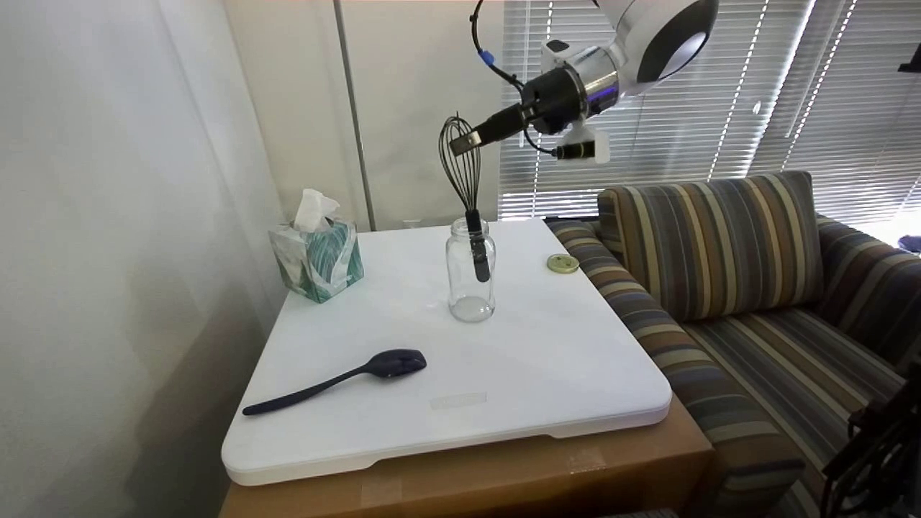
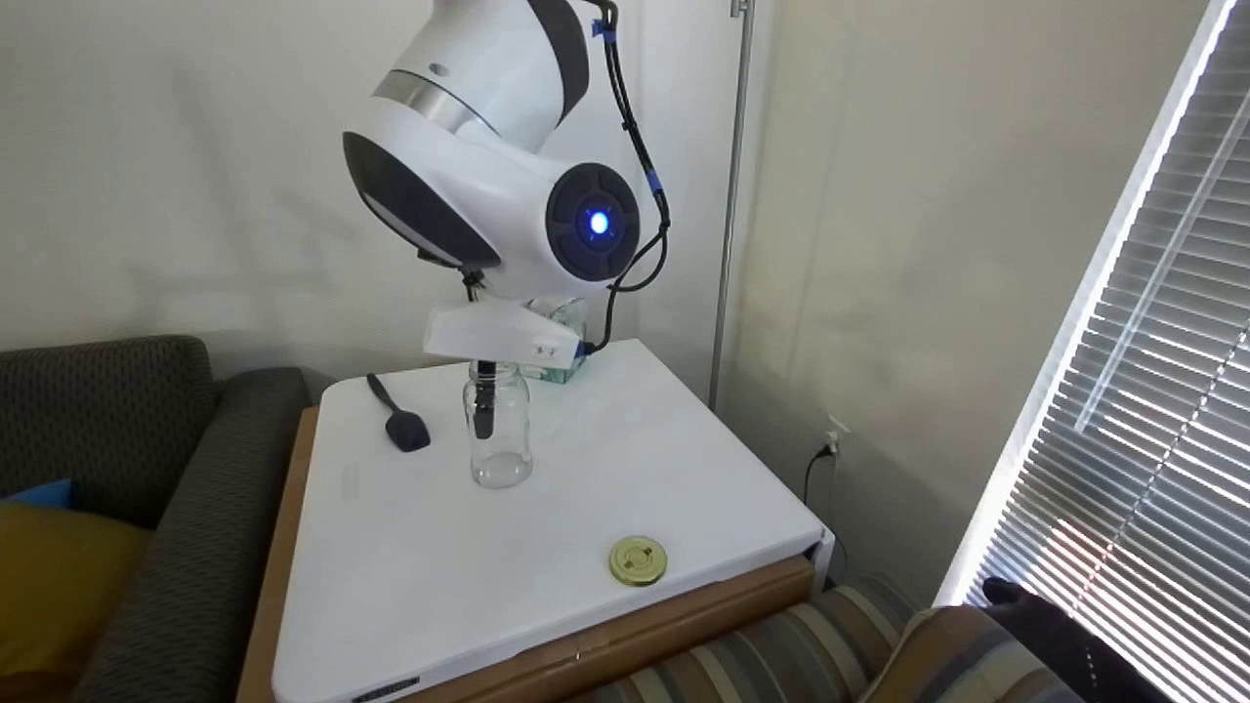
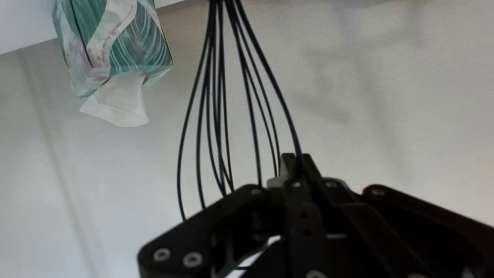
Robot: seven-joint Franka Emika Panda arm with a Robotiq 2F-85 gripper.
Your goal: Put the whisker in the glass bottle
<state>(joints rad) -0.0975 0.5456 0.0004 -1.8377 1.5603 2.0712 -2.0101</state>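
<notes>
i see the end effector [image 1: 464, 142] pinching wires of the whisk [image 1: 472, 214], whose handle reaches down into the glass bottle [image 1: 461, 279], short of its floor. around it on the white bench [image 1: 561, 360] lie a dark spoon [image 1: 380, 365] and a gold lid [image 1: 563, 263], with a tissue box [image 1: 321, 259] standing near the wall [image 1: 158, 180] and a striped sofa [image 1: 712, 248] alongside. in an exterior view the arm [image 2: 518, 215] hides the whisk's upper part

Whisk [image 1: 472, 217] handle-down in glass bottle [image 1: 463, 277]
</notes>
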